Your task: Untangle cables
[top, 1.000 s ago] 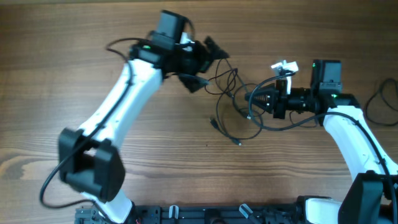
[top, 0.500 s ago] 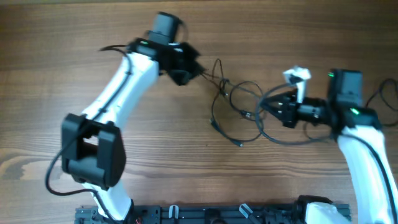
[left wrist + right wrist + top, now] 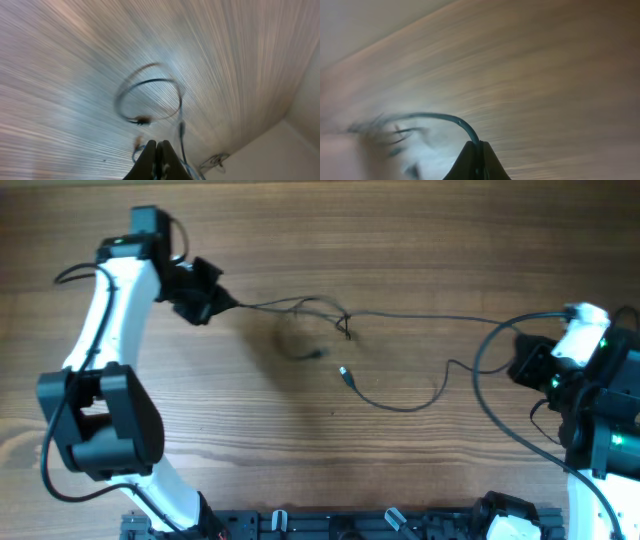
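Table [image 3: 420,240]: brown wood, fine horizontal grain. Cables [image 3: 420,316]: plain black throughout. Arms [image 3: 105,300]: white shells, black joints. Left gripper [image 3: 159,145] and right gripper [image 3: 476,146]: black. Green light [image 3: 553,383] at far right. Wall [image 3: 300,150]: off-white. Base rail [image 3: 350,523]: black.

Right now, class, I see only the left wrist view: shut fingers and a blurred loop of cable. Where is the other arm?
Observer: The right gripper is far off to the right, well apart from the left gripper.
Operator: Is anything strung between them?
Observer: Yes, a cable runs nearly straight from one gripper to the other.
Operator: Is it one clean line?
Observer: No, a small knot sits about midway, and a loose cable curves across the wood below it.
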